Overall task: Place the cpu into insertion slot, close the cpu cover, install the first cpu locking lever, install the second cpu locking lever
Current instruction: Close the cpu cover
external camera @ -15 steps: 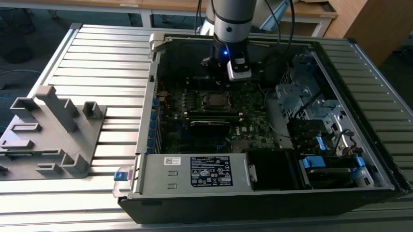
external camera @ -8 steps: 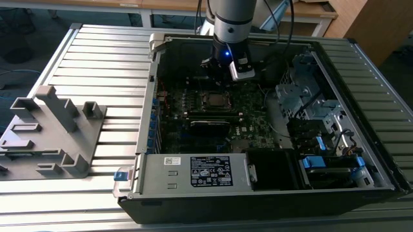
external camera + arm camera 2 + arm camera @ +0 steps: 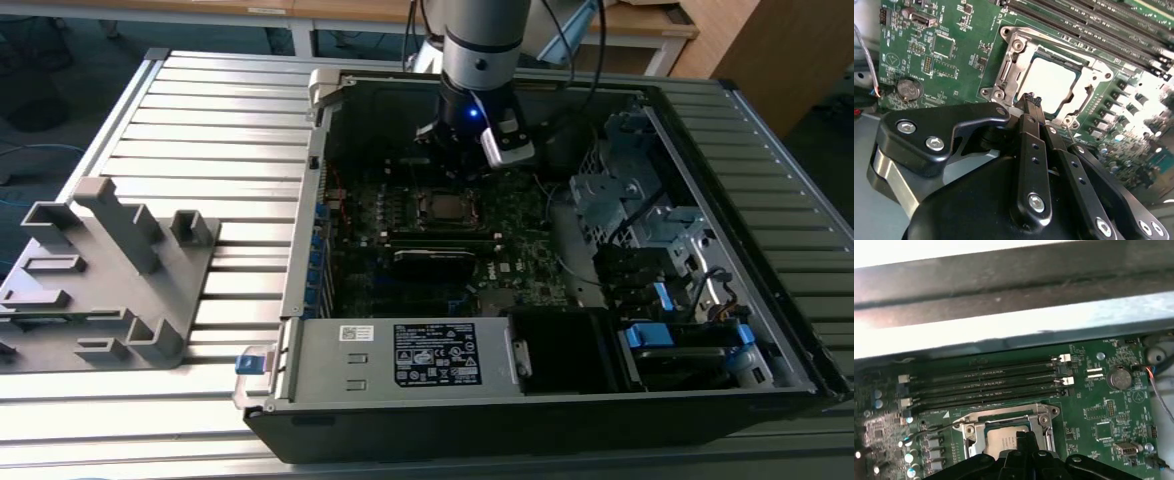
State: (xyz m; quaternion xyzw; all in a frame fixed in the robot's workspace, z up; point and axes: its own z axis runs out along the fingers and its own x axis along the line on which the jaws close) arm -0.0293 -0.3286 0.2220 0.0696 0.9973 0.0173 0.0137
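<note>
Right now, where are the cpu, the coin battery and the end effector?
cpu (image 3: 1054, 82), second wrist view, middle of its silver top.
coin battery (image 3: 908, 88), second wrist view, centre of its round face.
end effector (image 3: 1031, 100), second wrist view, between its fingertips.

The cpu (image 3: 1054, 85) is already sitting flat in the slot (image 3: 423, 206) in the middle of the green board, dull silver top facing up. The silver cover (image 3: 1010, 70) looks folded down around it, with the chip showing through the square cut-out.
</note>
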